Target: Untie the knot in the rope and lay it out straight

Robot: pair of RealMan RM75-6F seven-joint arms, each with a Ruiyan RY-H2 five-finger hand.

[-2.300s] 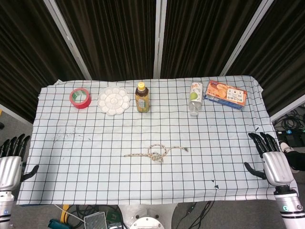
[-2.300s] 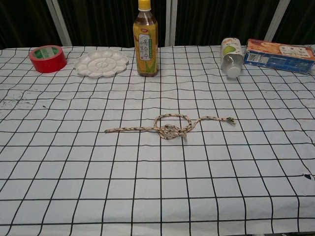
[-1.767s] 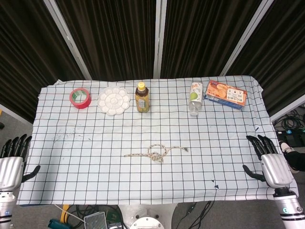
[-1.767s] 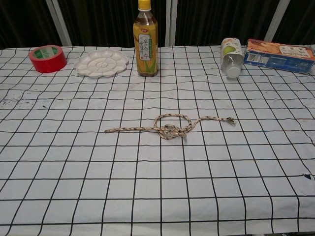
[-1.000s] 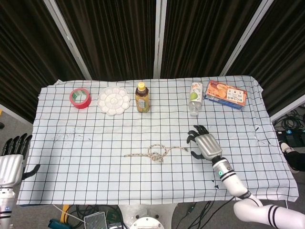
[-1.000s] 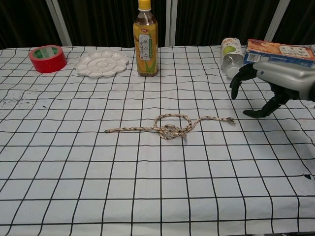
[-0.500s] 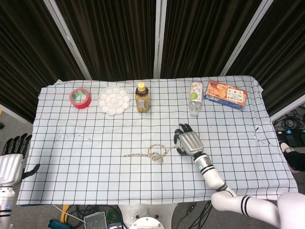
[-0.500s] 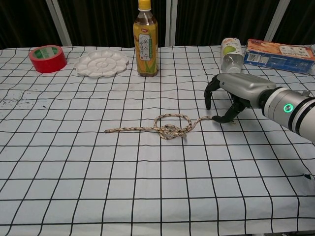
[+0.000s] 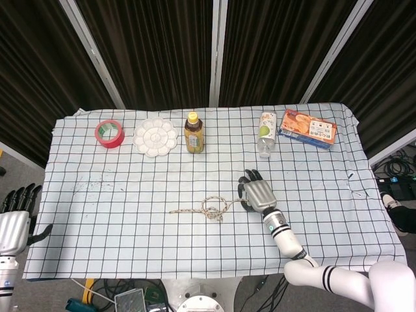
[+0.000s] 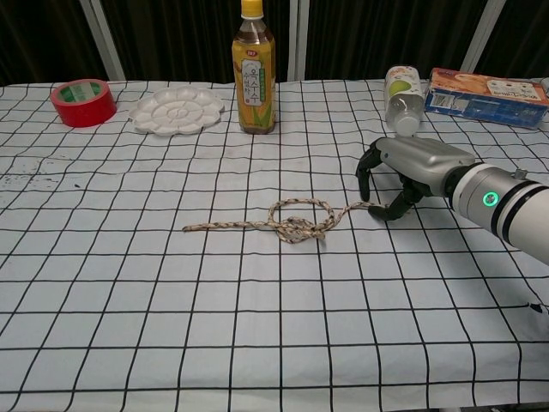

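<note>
A braided rope (image 9: pixel 211 208) (image 10: pixel 296 223) lies across the middle of the checked tablecloth, with a loose knot and loop at its centre. Its left tail runs straight out to the left. My right hand (image 9: pixel 258 194) (image 10: pixel 401 170) arches over the rope's right end, fingers curled downward and apart. The thumb tip (image 10: pixel 388 212) touches the cloth beside that end and hides its frayed tip. The other fingertips (image 10: pixel 363 181) hover above the rope without closing on it. My left hand (image 9: pixel 14 224) hangs off the table's front left corner, fingers extended, holding nothing.
Along the far edge stand a red tape roll (image 9: pixel 109 133) (image 10: pixel 83 101), a white paint palette (image 9: pixel 155 136) (image 10: pixel 176 110) and a tea bottle (image 9: pixel 194 133) (image 10: pixel 254 73). A clear bottle (image 9: pixel 266 133) (image 10: pixel 401 99) lies on its side beside an orange box (image 9: pixel 307 128) (image 10: pixel 485 96).
My right hand swung in from the table's right edge to the rope's right end and has now settled slightly lower over it. The rope and left hand have not moved.
</note>
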